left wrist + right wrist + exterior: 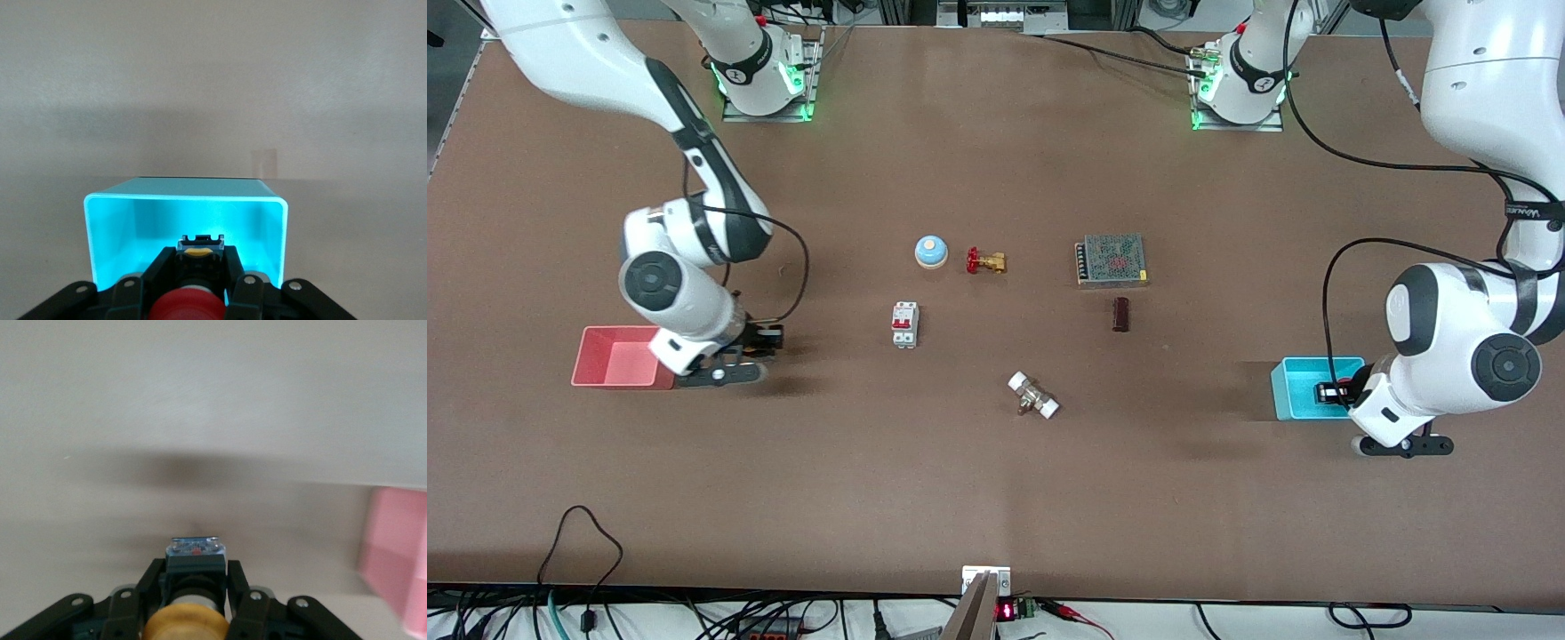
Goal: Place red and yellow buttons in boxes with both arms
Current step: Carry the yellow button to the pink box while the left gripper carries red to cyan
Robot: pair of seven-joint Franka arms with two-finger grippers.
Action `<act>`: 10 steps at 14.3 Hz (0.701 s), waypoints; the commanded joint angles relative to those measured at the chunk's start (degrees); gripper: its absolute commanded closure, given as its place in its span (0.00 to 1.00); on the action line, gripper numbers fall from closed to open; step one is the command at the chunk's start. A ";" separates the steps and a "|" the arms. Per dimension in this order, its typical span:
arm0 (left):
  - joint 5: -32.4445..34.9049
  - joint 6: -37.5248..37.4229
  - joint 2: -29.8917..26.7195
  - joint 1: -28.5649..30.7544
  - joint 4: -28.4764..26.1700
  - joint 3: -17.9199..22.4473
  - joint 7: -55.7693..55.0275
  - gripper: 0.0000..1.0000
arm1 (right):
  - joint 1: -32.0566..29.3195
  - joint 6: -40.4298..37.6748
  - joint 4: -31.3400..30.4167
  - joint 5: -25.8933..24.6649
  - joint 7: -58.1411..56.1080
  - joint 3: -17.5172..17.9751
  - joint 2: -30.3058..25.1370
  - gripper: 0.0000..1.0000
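Right gripper hangs just beside the pink-red box, over bare desk, jaws clamped on the yellow button (cap toward the wrist camera, black base pointing out past the tips). Over at the left arm's end, the left gripper sits above the cyan-blue box, jaws squeezing the red button, base aimed into the bin.
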 commanded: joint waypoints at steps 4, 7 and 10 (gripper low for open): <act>1.22 9.43 -0.68 1.54 -7.77 -0.42 1.80 0.74 | -7.39 -9.48 5.03 3.63 -15.30 -3.53 -7.07 0.82; 1.22 14.35 0.02 1.90 -10.41 -0.42 1.71 0.73 | -8.97 -8.69 6.97 8.56 -23.39 -7.75 -4.71 0.82; 1.31 14.80 0.20 1.90 -10.86 -0.42 1.89 0.42 | -10.47 -3.70 7.50 8.92 -25.26 -8.91 -0.93 0.82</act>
